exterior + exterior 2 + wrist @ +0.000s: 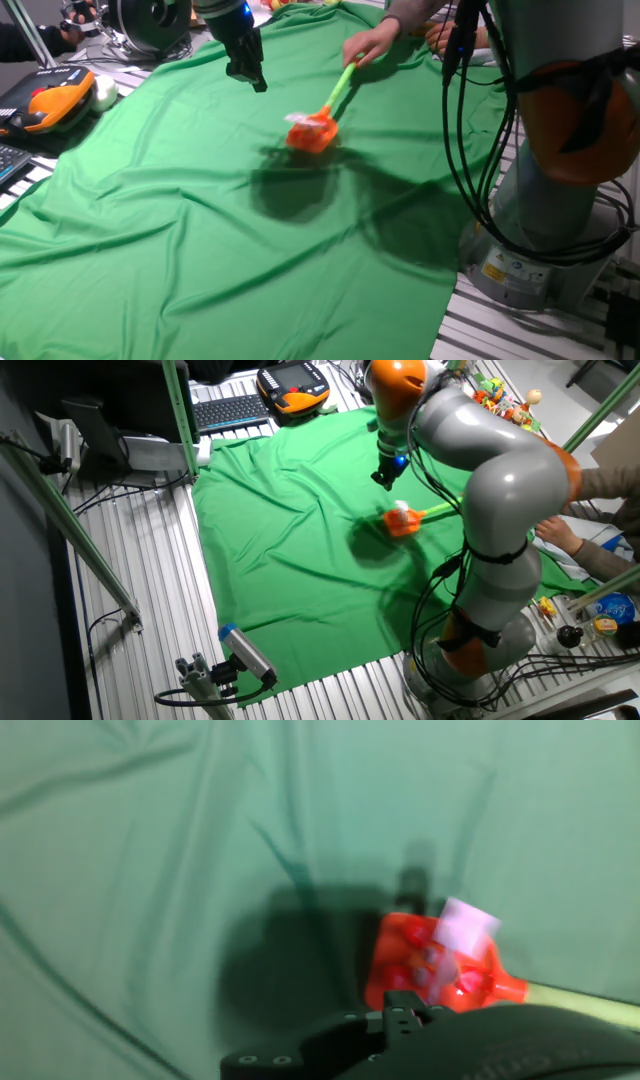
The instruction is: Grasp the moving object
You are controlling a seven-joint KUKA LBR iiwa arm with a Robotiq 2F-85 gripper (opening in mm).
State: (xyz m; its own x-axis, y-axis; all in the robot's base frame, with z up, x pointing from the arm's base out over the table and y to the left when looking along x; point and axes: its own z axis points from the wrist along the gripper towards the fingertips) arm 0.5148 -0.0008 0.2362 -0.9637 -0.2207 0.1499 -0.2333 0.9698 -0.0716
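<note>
The moving object [300,120] [401,512] [462,923], tiny, white with red-orange bits, sits blurred atop the orange scoop [312,135] [402,523] [430,965], mid-surface, nearer the far edge.

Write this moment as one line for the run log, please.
gripper: above cloth, holding nothing, jaw state unclear | moving object: in orange scoop, held by person's hand | grasp: not yet

We see a blurred red-orange plastic scoop [432,965] on wrinkled green cloth [150,870]; a small white piece [466,924] sits on it; a pale green handle [585,1001] leads right; dark gripper body [450,1040] fills the bottom edge
</note>
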